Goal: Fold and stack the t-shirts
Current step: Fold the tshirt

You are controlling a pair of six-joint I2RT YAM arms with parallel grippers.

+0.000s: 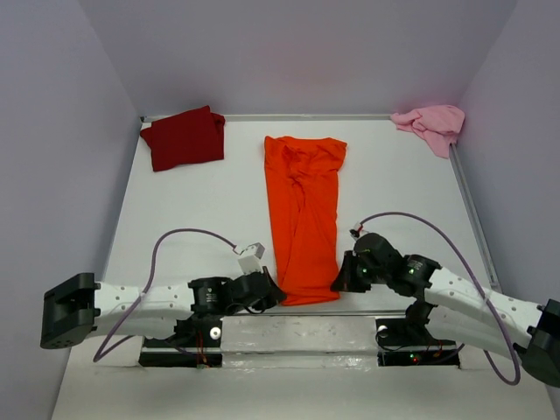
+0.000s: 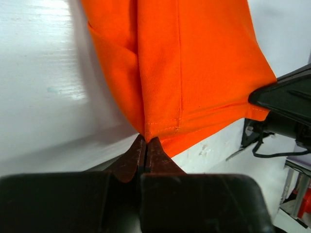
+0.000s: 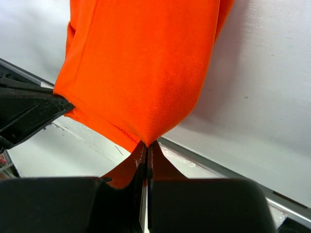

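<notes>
The bright orange t-shirt lies as a long narrow strip down the middle of the white table, folded lengthwise. My left gripper is shut on its near left hem corner. My right gripper is shut on its near right corner. Both corners are lifted a little off the table. The dark red t-shirt lies folded at the far left. The pale pink t-shirt lies crumpled at the far right corner.
A metal rail edges the table at the back and along the right side. Grey walls close in on three sides. Each arm shows in the other's wrist view.
</notes>
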